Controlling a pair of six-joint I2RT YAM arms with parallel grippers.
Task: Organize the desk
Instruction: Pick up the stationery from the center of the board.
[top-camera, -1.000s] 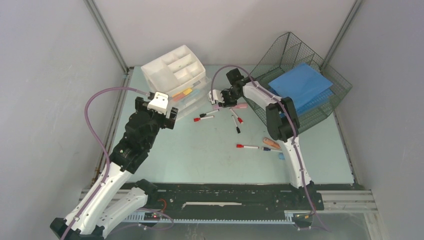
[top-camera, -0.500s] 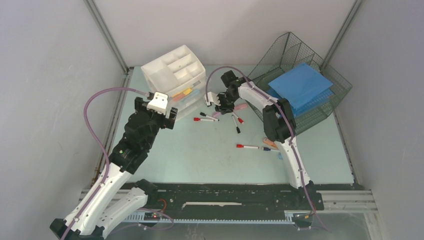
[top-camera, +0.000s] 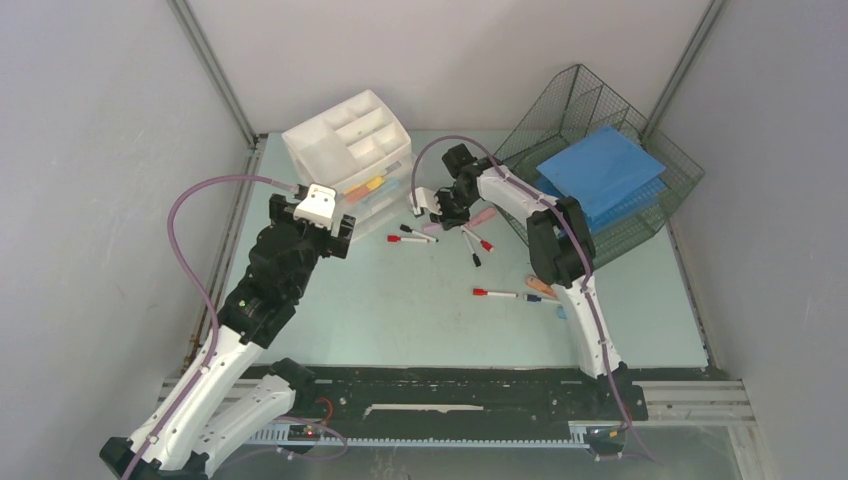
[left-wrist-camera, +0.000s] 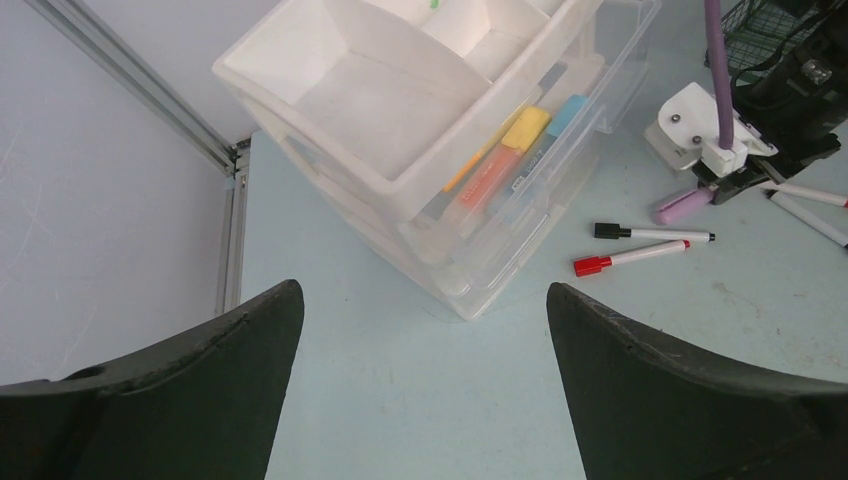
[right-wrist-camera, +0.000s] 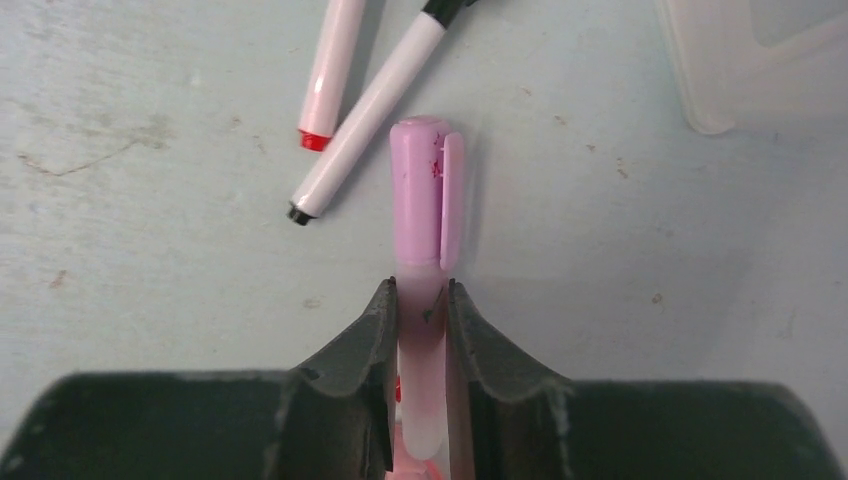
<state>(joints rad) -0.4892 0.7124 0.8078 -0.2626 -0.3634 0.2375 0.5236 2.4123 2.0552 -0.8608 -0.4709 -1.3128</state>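
- Mint-green desk: flat top filling the floor of the grey-walled cell, from the left wall to the right, with a black rail along its near edge where both arms are bolted.
- Left gripper: released, its two dark fingers spread wide with nothing between them. It hangs over bare desk at the left, just short of the drawer unit.
- White plastic drawer unit: far-left corner of the desk, set at an angle. Open compartments on top. The clear drawer below shows yellow, orange and blue highlighters lying side by side.
- Black-capped marker and red-capped marker: flat on the desk just right of the drawer unit, near each other and nearly parallel.
- Pink highlighter: capped, clip uppermost, cap end pointing away from the wrist, close to the two markers.
- Right gripper: clenched on the pink highlighter's barrel just behind the cap, a finger on either side.
- Two more markers: on the desk just near of the right gripper.
- Red-capped marker: end to end with a blue-capped marker, mid-desk, beside the right arm's forearm.
- Dark wire-mesh tray: far-right corner, tilted, holding a blue folder stack.
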